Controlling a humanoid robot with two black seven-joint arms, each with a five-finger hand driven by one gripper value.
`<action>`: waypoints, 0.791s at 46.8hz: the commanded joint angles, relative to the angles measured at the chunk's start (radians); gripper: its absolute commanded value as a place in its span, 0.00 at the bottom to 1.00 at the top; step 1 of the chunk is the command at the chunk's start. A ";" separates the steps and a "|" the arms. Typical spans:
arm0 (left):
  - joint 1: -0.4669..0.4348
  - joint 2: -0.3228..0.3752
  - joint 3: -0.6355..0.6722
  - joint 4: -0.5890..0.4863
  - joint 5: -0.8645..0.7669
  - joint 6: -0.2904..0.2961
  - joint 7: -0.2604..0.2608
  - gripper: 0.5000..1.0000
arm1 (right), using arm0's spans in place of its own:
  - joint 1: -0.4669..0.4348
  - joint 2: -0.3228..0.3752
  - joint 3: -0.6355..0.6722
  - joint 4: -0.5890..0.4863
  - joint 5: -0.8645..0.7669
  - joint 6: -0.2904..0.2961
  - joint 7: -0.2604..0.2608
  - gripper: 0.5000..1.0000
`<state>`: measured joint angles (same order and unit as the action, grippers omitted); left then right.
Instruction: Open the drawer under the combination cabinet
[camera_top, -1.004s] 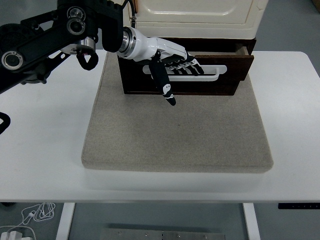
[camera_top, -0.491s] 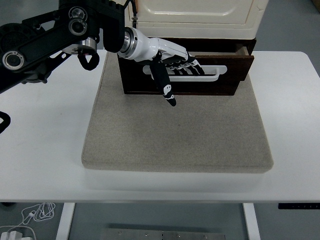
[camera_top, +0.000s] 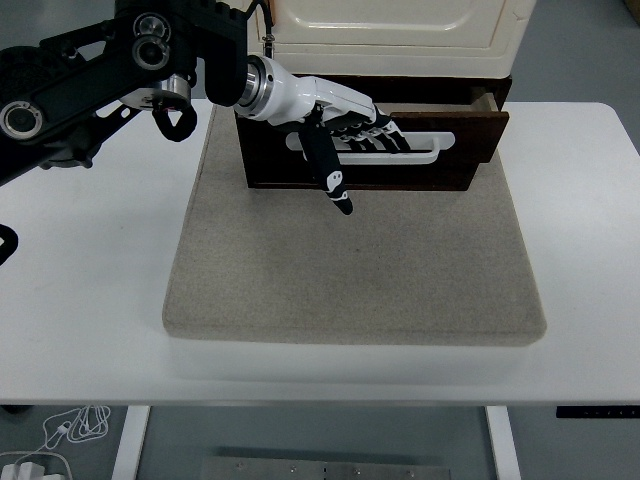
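Note:
A cream cabinet (camera_top: 400, 25) stands at the back of a grey mat (camera_top: 350, 260). Under it a dark brown drawer (camera_top: 440, 165) is pulled partway out. Along the drawer's front runs a white slot handle (camera_top: 425, 150). My left hand (camera_top: 355, 125), white with black fingers, has its four fingers hooked into the handle's left part. Its thumb (camera_top: 330, 175) hangs down in front of the drawer's face. The drawer's inside is hidden.
The mat covers the middle of the white table (camera_top: 80, 300). My black left arm (camera_top: 110, 65) crosses the table's back left corner. Cables (camera_top: 60, 430) lie on the floor at the lower left.

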<state>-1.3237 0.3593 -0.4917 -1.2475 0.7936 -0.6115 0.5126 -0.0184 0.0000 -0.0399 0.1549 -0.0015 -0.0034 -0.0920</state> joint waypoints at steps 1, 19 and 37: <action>-0.002 0.000 -0.002 -0.001 -0.002 0.001 0.001 1.00 | 0.000 0.000 0.000 0.000 0.000 0.000 0.000 0.86; -0.002 0.001 -0.002 -0.012 -0.014 0.001 0.001 1.00 | 0.000 0.000 0.000 0.000 0.000 -0.001 0.000 0.86; -0.002 0.004 -0.002 -0.023 -0.030 0.001 0.003 1.00 | 0.000 0.000 0.000 0.000 0.000 0.000 0.000 0.86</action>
<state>-1.3254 0.3634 -0.4939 -1.2641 0.7660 -0.6108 0.5151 -0.0184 0.0000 -0.0399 0.1549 -0.0015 -0.0031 -0.0920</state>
